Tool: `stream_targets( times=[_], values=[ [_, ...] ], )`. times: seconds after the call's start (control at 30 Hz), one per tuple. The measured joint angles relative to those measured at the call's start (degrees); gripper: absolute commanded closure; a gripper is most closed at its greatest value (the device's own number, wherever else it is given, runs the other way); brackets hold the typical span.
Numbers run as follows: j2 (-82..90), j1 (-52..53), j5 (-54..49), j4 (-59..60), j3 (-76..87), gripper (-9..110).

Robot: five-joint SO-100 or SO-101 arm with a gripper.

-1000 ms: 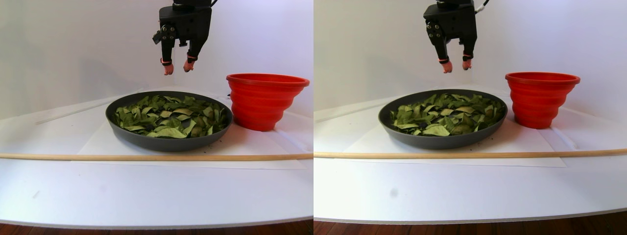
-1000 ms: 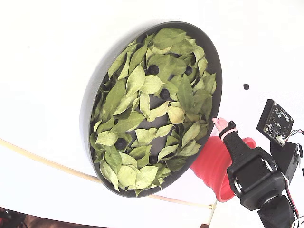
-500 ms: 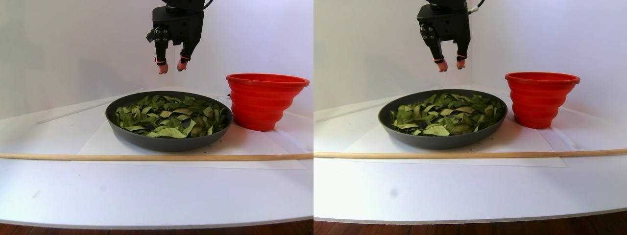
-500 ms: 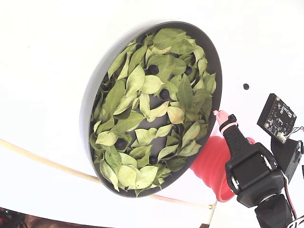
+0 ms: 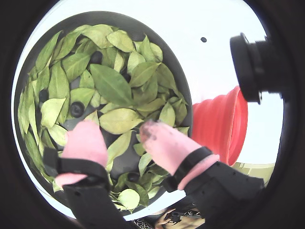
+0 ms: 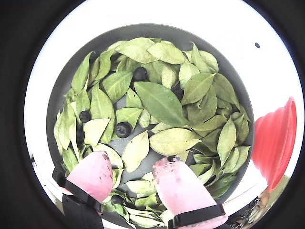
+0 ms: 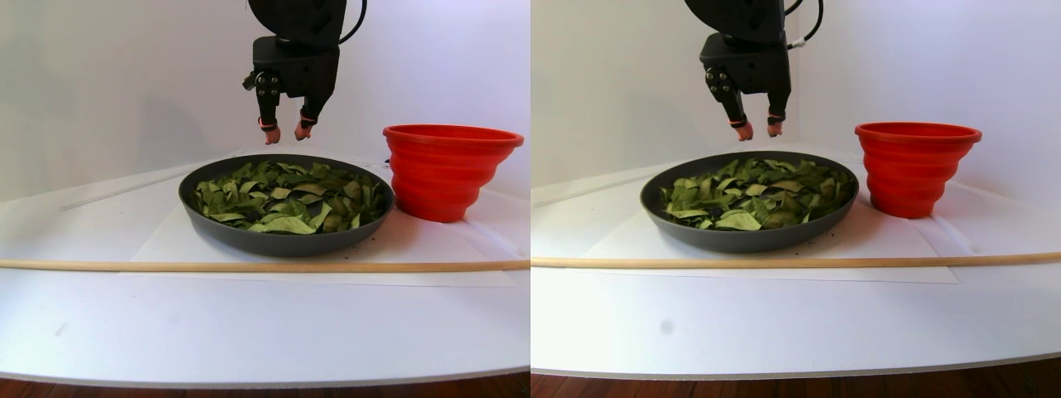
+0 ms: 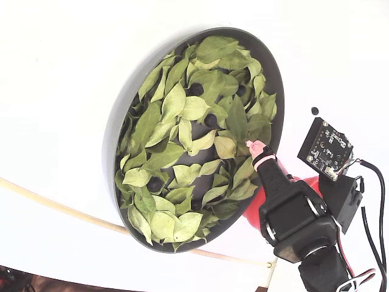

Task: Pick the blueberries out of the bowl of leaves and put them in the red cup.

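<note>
Above the far rim of the bowl (image 7: 282, 240) in the stereo pair view, the gripper (image 7: 283, 132) hangs clear of the leaves (image 7: 290, 197), its two pink-tipped fingers (image 7: 271, 135) pointing down with a gap between them and nothing held. In a wrist view the fingertips (image 6: 178, 183) stand spread, with leaves (image 6: 159, 102) and grey bowl floor showing between them.

The bowl sits on a white sheet on the white desk (image 7: 249, 332), filled with green leaves. Several blueberries show among them: in a wrist view one lies near the middle left (image 6: 123, 129), another at the left edge of the heap (image 6: 85, 116) and a third toward the top (image 6: 140, 74). In the fixed view dark berries (image 8: 210, 120) also peep between the leaves (image 8: 182, 109).

The red cup (image 7: 448, 170) stands upright just to the right of the bowl in the stereo pair view, close to its rim; whether they touch I cannot tell. In the fixed view the arm covers most of the cup (image 8: 254, 210).

A long wooden stick (image 7: 249, 266) lies across the desk in front of the bowl. A small black dot (image 8: 315, 111) marks the desk beyond the bowl in the fixed view.
</note>
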Motion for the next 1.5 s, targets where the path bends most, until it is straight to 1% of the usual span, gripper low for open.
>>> stream_targets(
  times=[0.83,1.5],
  values=[
    [-13.62,-1.05,0.53,-11.51,-0.18,86],
    [-21.18,-2.46,1.32,-14.77,-6.77,85]
  ],
)
